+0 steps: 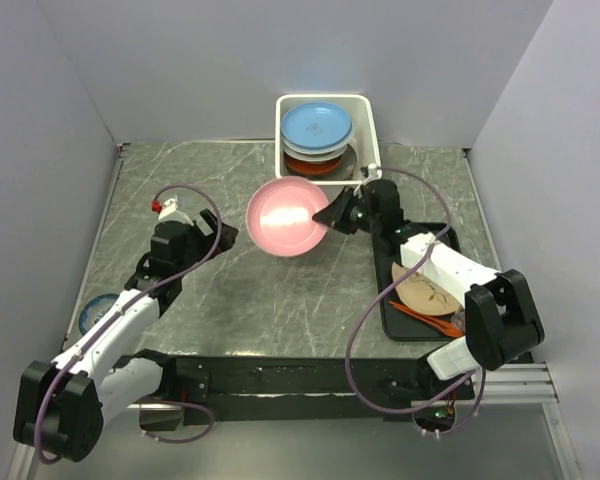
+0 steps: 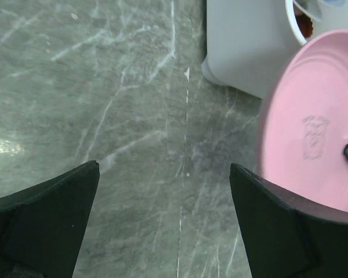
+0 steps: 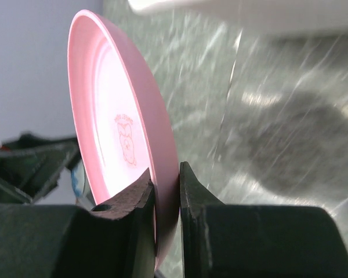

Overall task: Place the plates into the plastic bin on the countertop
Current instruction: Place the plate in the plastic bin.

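While the right tool (image 3: 165, 174) is pressed together on the rim of the pink plate (image 1: 285, 218), pinching it between both fingers, that plate hangs above the surface (image 1: 280, 300) in the upper middle of the overhead frame, its hollow face toward the camera. It is just below and left of the white bin (image 1: 371, 125). The bin stands at the top centre against the back wall and already holds a stack of plates topped by a blue plate (image 1: 317, 125), with a white and a red-brown rim showing under it. The bin's lower edge lies just beside the pink plate's upper rim, and the right wrist sits close to the bin's lower right corner. The left tool (image 2: 163, 168) is spread wide with nothing between its fingers, hovering over bare surface left of the pink plate, near it but apart. At the right of the frame a black tray (image 1: 398, 330) carries a tan plate (image 1: 425, 290) and orange utensils (image 1: 425, 318), partly covered by the right arm. At the lower left edge a pale blue plate (image 1: 98, 308) peeks out beside the left arm. A purple cable (image 1: 352, 345) loops out from the right arm over the surface. The surface is grey and marble-like with white veins, closed in by plain pale walls (image 1: 180, 60) at the back and both sides.
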Controlling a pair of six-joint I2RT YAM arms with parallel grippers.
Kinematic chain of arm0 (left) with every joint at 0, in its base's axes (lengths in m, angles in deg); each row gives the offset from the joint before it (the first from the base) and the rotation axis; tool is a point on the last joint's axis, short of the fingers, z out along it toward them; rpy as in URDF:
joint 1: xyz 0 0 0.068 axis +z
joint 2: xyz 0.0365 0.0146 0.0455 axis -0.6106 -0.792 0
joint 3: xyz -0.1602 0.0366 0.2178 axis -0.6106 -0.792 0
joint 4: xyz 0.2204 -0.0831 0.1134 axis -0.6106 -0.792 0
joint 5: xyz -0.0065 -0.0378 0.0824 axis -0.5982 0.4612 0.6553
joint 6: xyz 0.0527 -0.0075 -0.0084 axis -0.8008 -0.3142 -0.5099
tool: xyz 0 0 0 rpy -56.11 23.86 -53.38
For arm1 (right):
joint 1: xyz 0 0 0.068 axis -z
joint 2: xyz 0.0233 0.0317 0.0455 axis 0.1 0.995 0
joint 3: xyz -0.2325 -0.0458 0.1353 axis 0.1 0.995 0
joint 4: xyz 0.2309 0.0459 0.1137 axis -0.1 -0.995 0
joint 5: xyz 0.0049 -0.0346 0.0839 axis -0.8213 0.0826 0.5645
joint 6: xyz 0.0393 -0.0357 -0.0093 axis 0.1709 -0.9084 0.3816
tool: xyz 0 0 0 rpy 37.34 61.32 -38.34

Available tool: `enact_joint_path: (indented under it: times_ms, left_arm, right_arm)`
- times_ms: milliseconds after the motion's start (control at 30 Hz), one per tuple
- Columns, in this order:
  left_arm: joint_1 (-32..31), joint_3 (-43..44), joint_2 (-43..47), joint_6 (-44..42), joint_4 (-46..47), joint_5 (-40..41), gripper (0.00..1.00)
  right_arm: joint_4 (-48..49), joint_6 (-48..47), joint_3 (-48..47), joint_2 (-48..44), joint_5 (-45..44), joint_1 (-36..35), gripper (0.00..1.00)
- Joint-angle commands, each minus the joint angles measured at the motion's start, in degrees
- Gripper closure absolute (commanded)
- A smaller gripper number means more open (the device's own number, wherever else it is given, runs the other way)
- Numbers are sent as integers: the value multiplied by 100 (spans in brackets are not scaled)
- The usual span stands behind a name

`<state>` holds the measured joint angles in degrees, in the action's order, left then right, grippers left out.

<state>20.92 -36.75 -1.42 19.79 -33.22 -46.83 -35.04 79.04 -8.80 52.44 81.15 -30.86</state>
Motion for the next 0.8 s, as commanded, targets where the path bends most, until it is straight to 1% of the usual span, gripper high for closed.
enact_joint_path:
  times_ms: [0,100,200,433,633,767]
  left_arm:
    - [-16,-138,434,82,-6,474,1]
    - [-17,-200,575,65,55,535,1]
    - [-8,-191,514,-14,64,597,1]
    - [-16,-164,5,-59,187,352,1]
    - [-16,-331,-295,-41,495,53,1]
    - [-8,-314,-427,-85,486,-18,1]
  right_arm:
    - [-1,-258,-738,-153,40,420,100]
    - [-28,-311,-1081,-39,110,631,100]
    - [-71,-320,-1502,172,171,772,100]
    - [-370,-364,-2810,866,233,1018,100]
    - [-722,-452,-3698,1437,-30,1167,100]
    - [-669,-250,-3963,1675,30,1352,100]
